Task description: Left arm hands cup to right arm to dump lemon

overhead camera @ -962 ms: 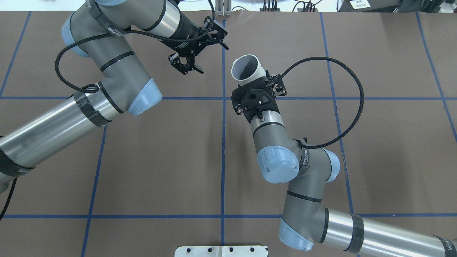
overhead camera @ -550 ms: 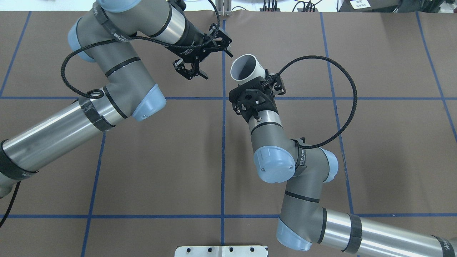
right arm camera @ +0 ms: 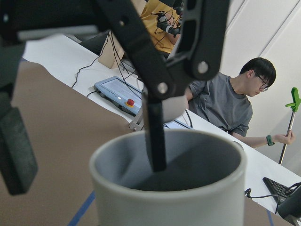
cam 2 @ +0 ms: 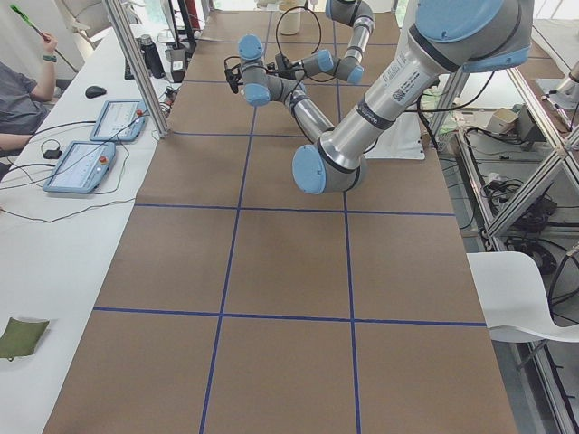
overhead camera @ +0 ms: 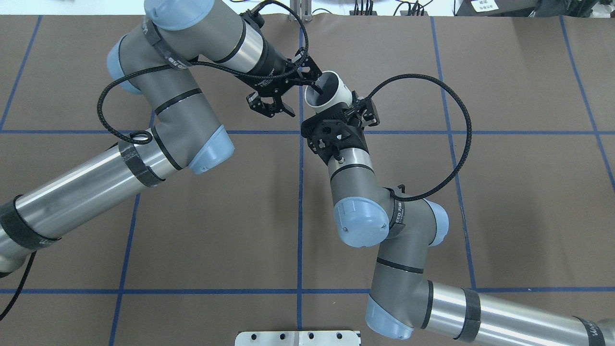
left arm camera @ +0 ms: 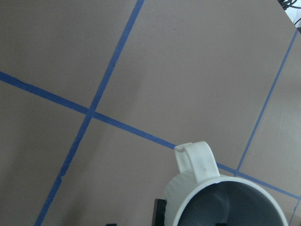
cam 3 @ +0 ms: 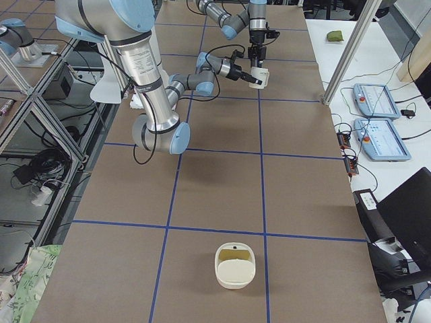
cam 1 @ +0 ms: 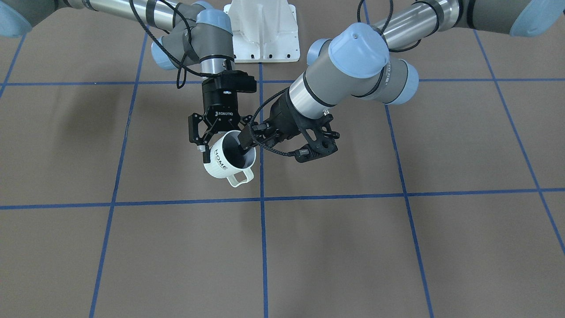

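Observation:
The cup [cam 1: 223, 164], off-white with "HOME" on its side, hangs tilted in the air, handle toward the operators' side. My right gripper [cam 1: 219, 140] is shut on its body. My left gripper [overhead camera: 304, 102] is open and straddles the cup's wall [overhead camera: 336, 89]: one finger [right arm camera: 155, 141] reaches into the grey inside, the other [right arm camera: 16, 150] is outside. The left wrist view shows the handle [left arm camera: 195, 160] and the grey inside [left arm camera: 230, 207]. No lemon shows in the cup.
A white container [cam 3: 236, 264] with a dull yellowish patch inside stands on the brown table near the end on my right. The robot base plate [cam 1: 265, 26] is behind the arms. An operator [right arm camera: 225, 103] sits across the table by the tablets.
My left arm has swung right toward the cup, and one of its fingers is now inside the mouth. My right arm has shifted the cup slightly left.

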### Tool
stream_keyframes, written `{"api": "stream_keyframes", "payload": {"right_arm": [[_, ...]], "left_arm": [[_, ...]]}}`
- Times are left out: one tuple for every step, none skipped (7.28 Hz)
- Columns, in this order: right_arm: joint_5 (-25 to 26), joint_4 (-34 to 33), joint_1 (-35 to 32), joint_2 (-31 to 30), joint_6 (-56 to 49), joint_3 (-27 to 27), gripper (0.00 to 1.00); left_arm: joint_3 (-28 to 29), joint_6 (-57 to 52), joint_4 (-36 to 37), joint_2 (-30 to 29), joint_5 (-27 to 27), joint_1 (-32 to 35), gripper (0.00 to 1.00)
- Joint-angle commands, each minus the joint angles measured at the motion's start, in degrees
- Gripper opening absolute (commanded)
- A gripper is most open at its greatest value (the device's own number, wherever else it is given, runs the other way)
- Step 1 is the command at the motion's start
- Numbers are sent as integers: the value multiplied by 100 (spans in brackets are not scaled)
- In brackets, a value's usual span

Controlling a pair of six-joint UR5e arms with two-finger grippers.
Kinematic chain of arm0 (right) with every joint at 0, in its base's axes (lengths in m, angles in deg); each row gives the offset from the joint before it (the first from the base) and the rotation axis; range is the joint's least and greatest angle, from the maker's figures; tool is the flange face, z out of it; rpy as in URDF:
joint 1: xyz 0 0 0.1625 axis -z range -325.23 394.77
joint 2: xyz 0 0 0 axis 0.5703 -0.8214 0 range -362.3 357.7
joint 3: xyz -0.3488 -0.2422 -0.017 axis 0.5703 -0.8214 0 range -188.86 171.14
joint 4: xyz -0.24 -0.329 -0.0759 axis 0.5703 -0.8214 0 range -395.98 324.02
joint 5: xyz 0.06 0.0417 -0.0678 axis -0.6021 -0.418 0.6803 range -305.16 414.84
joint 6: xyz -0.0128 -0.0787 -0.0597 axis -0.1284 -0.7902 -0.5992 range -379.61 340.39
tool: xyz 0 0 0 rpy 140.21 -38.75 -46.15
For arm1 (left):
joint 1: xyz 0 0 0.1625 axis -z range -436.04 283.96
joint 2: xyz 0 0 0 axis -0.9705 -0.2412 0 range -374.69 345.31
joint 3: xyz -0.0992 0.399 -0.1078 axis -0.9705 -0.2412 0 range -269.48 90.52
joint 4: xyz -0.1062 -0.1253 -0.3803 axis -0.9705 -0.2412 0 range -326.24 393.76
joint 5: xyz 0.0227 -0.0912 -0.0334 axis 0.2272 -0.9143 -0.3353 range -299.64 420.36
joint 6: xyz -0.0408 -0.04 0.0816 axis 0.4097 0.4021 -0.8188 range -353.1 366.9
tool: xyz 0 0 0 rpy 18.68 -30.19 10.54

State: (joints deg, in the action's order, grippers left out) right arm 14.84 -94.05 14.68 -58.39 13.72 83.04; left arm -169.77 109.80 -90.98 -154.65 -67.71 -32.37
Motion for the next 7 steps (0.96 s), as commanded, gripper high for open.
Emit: {"api": "stream_keyframes", "payload": {"right_arm": [[44, -20, 31, 11, 7, -5, 12], [88, -20, 57, 11, 7, -14, 12], [97, -20, 66, 11, 16, -6, 12], [106, -12, 67, 2, 16, -5, 12], [106, -11, 67, 2, 16, -5, 12], [106, -11, 67, 2, 33, -5, 12], [106, -11, 67, 2, 33, -5, 12]], "left_arm": [[4, 2, 2, -13, -8, -17, 59], [13, 2, -7, -13, 1, -17, 53], [39, -7, -7, -13, 1, -17, 50], [57, -7, -7, -13, 1, -17, 49], [101, -7, -7, -22, 1, -17, 46], [110, -7, -7, -22, 1, -8, 44], [110, -7, -7, -31, 1, -17, 43]]}}
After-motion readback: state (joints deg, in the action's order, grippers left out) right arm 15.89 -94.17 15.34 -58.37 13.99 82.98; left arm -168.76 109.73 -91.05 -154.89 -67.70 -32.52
